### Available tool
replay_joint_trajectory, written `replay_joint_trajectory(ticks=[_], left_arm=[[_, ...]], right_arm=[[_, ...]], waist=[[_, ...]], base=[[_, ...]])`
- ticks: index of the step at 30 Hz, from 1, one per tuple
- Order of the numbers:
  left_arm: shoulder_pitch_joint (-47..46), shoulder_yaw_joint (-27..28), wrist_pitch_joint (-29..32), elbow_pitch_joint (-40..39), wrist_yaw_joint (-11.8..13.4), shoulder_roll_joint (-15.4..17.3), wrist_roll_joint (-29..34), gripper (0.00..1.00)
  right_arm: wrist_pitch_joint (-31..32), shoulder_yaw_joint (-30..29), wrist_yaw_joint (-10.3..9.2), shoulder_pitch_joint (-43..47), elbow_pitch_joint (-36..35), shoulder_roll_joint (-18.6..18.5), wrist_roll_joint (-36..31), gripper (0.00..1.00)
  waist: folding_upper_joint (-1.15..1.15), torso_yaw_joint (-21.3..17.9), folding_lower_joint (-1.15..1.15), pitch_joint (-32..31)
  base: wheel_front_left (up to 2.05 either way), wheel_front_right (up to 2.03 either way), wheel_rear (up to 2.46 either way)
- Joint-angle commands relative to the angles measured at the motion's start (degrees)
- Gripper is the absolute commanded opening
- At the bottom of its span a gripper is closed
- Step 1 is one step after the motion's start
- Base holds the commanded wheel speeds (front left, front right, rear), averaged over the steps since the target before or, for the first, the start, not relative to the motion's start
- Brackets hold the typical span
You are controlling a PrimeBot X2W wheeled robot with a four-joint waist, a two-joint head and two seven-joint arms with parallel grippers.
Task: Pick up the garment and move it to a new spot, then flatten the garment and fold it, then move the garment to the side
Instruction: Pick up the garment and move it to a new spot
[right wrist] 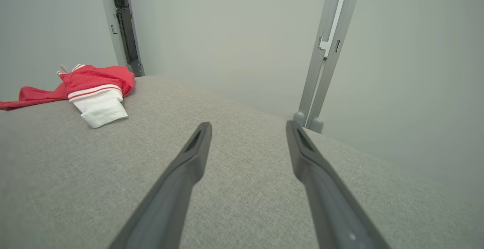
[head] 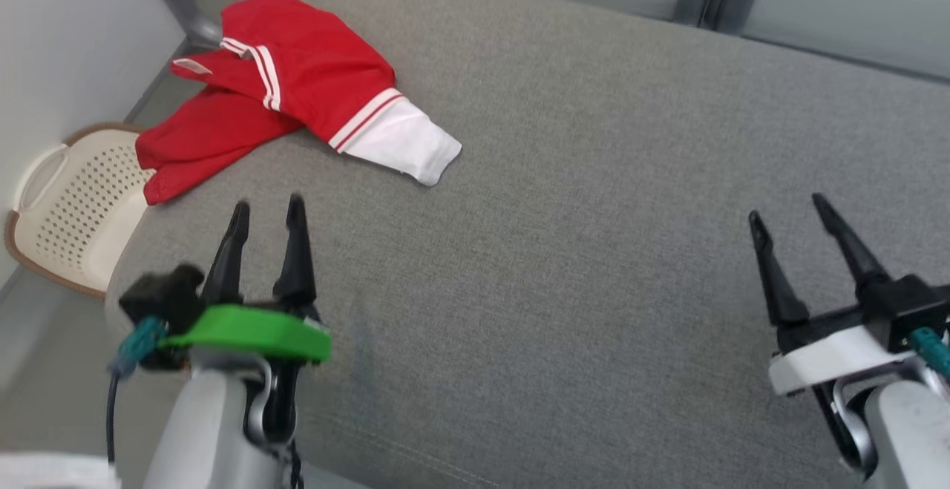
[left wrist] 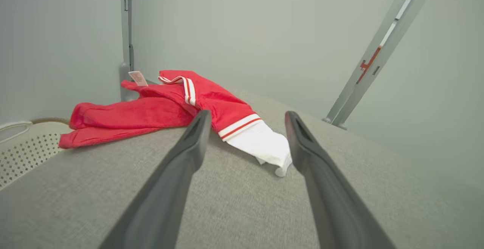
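Left tool (head: 269, 204) and right tool (head: 787, 207) hover empty, both spread apart.
Red garment (head: 297, 81) lies crumpled at the grey surface's (head: 594, 177) far corner; every step remains.

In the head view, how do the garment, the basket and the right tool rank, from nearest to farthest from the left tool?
1. Garment: just ahead, slightly left.
2. Basket: directly left, off the left edge.
3. Right tool: far across, on the right.

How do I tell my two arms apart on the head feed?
Left gripper has a green collar, right gripper a white collar. Both have long dark tapered fingers, pale grey forearms and a teal cable plug by the wrist.
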Motion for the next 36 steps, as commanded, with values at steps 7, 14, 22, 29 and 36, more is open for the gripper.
replay_joint_trajectory(ticks=[7,14,22,29,36], left_arm=[[-25.41,-3.88,6.61,18.11,-0.37,2.66,-4.87,1.00],[-39.46,-0.11,10.34,34.71,2.96,6.33,-8.70,1.00],[-44.01,-0.80,13.40,46.76,5.31,6.85,-8.24,0.00],[-46.61,-3.25,12.36,47.15,2.41,12.39,-5.57,0.00],[-47.77,-5.03,11.43,39.58,0.61,18.32,-4.09,0.00]], right_arm=[[-0.15,0.71,-0.09,-8.07,-3.06,-5.21,0.97,1.00],[-0.15,2.90,-0.09,-10.50,-5.46,-7.16,2.22,1.00],[0.46,3.74,-0.11,-4.25,-4.14,-8.69,3.82,1.00],[0.79,7.27,-0.03,0.32,-0.04,-6.37,4.48,1.00],[0.46,9.05,0.04,0.53,1.38,-0.91,4.23,1.00]], waist=[[0.00,-12.63,0.00,28.85],[0.00,-16.14,0.00,33.87],[0.00,-15.92,0.00,32.47],[0.00,-15.10,0.00,24.13],[0.00,-16.72,0.00,12.90]], base=[[0.00,0.00,0.00],[0.00,0.00,0.00],[0.00,0.00,0.00],[0.00,0.00,0.00],[0.00,0.00,0.00]])
